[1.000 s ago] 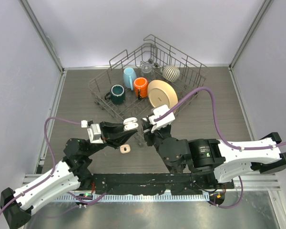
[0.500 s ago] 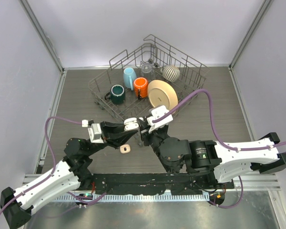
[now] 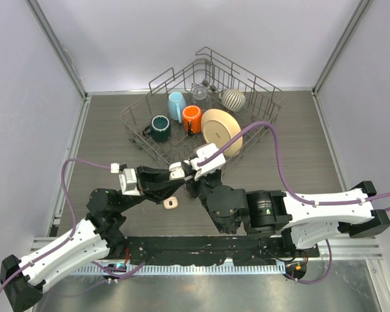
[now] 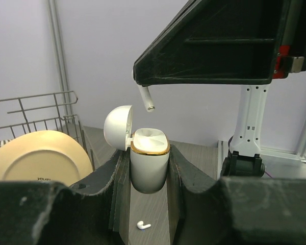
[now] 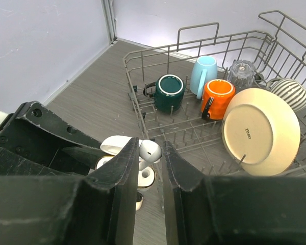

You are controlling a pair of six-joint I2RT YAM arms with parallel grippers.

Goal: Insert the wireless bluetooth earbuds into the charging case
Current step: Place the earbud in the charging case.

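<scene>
My left gripper [image 3: 177, 170] [image 4: 149, 171] is shut on the white charging case [image 4: 149, 164], holding it upright above the table. The case's gold-rimmed mouth faces up and its lid [image 4: 117, 126] is swung open to the left. My right gripper [image 3: 194, 170] [image 5: 150, 153] is shut on one glossy white earbud [image 5: 152, 151]. The earbud's stem [image 4: 146, 98] hangs just above the left side of the case's mouth [image 5: 147, 177], apart from it. A second earbud [image 4: 143, 224] lies on the table under the case.
A wire dish rack [image 3: 263, 110] stands behind the grippers. It holds a teal mug [image 3: 160, 128], a blue cup [image 3: 176, 105], an orange mug [image 3: 192, 118], a cream plate [image 3: 221, 127] and a striped bowl [image 3: 233, 99]. Purple cables arc over both arms.
My right arm has moved left, bringing its earbud from beside the case to just over the case's open mouth. The left gripper and case have stayed in place.
</scene>
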